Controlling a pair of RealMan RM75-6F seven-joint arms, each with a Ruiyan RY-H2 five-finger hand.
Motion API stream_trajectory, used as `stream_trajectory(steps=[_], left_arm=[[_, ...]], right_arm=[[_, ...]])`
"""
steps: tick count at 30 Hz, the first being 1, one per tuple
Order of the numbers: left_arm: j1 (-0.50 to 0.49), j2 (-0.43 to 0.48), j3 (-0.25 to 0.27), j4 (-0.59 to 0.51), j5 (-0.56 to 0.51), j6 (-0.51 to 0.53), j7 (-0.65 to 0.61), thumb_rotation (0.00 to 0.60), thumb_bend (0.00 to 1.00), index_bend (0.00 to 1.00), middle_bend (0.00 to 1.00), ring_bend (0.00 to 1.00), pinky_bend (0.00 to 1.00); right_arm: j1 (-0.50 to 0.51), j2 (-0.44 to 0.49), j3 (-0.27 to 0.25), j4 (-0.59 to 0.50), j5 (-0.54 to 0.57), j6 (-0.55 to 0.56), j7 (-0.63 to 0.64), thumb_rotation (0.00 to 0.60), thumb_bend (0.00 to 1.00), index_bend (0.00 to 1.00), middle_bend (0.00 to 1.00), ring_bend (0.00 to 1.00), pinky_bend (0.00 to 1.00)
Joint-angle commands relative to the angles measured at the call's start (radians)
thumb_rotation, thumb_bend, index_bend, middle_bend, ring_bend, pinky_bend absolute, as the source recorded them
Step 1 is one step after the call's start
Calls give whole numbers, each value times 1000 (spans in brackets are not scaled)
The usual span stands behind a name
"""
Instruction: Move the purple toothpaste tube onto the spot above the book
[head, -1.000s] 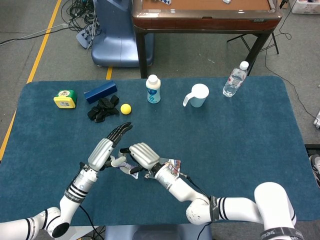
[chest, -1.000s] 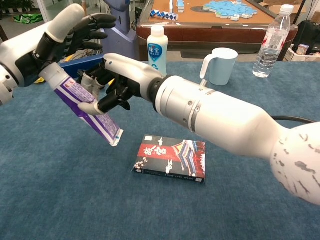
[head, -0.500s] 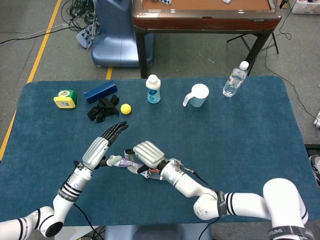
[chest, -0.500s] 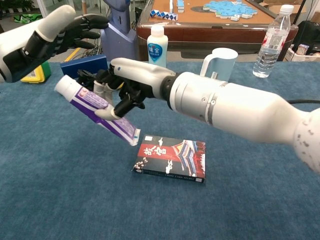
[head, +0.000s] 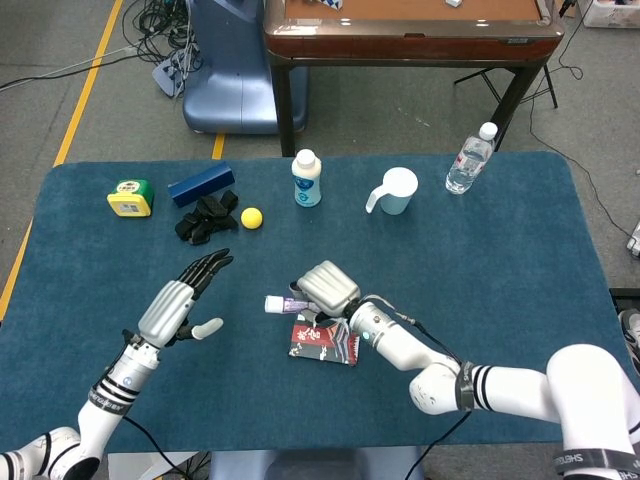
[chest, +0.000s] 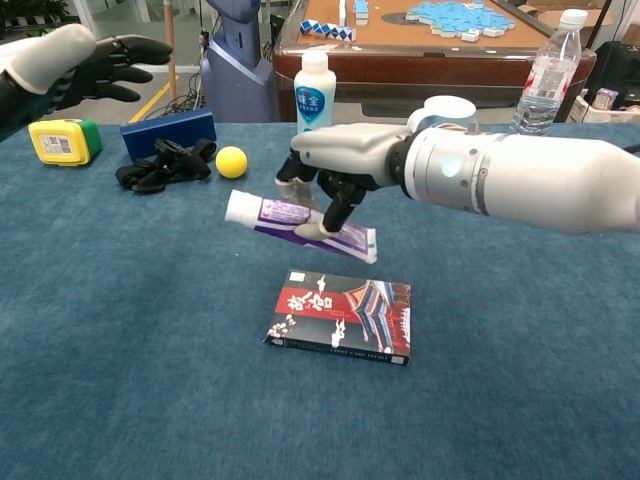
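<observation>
Purple and white, the soft plastic toothpaste tube (chest: 300, 223) hangs pinched under the right hand (chest: 345, 168), just above the flat red-and-black book (chest: 340, 317) and toward its 11 o'clock corner; to set it down well, the hand should probably carry it past the book's far edge, keep it level, lower it to the cloth, then let go. The left hand (head: 176, 305), at 9 o'clock, is spread and holds nothing. Beyond, the blue felt tabletop (head: 500, 260) bears a white bottle (head: 307, 178) at 12 o'clock, with a brown wooden table (head: 410, 30) behind.

The head view is looking steeply down from high; the chest view is facing forward, low and close; both are sharing the book (head: 324, 340) (chest: 341, 316).
</observation>
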Motion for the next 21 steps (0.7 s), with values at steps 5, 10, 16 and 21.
stream_trajectory(steps=[5, 10, 16, 21], left_arm=[[20, 16, 12, -23, -7, 4, 26, 0, 0, 0, 0, 0, 45], [26, 14, 13, -25, -15, -1, 37, 0, 0, 0, 0, 0, 45], [31, 14, 13, -23, -17, -5, 47, 0, 0, 0, 0, 0, 45], [32, 11, 14, -12, -16, -11, 43, 0, 0, 0, 0, 0, 45]], right_arm=[[16, -5, -41, 66, 78, -26, -83, 600, 906, 891, 716, 638, 506], [28, -3, -61, 81, 132, -33, -142, 600, 807, 767, 642, 570, 445], [43, 16, -75, 49, 211, -39, -195, 600, 354, 459, 452, 362, 360], [37, 43, -80, 0, 217, -23, -189, 600, 151, 243, 317, 222, 318]])
